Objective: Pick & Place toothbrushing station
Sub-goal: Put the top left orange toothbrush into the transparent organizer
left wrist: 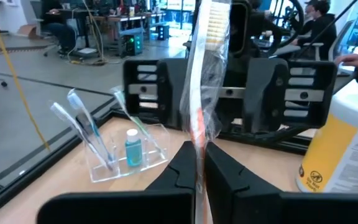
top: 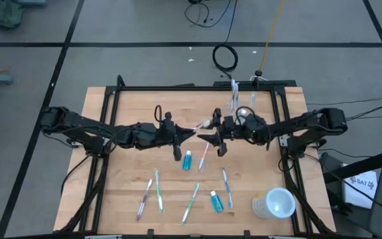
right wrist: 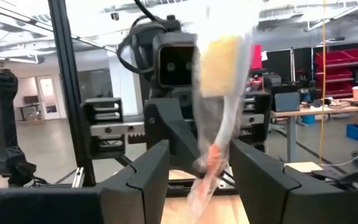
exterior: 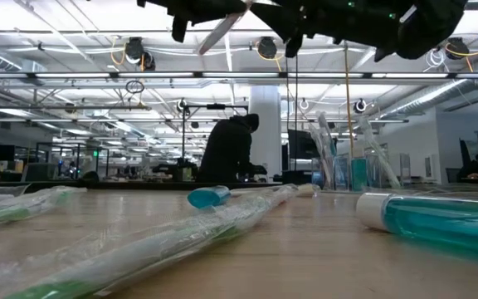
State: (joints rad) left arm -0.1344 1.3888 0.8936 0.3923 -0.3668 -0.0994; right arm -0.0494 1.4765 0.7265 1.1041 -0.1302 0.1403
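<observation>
Several wrapped toothbrushes (top: 156,189) lie on the wooden table (top: 121,186).

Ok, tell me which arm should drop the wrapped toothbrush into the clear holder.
Probably right. The left tool clamps the wrapped toothbrush, but the open right tool straddles it and sits nearer the clear holder.

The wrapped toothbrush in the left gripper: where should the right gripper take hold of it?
Probably on the slim handle of the wrapped toothbrush, between bristle head and left gripper, coming from the opposite side: the right gripper faces it, open fingers straddling that handle.
</observation>
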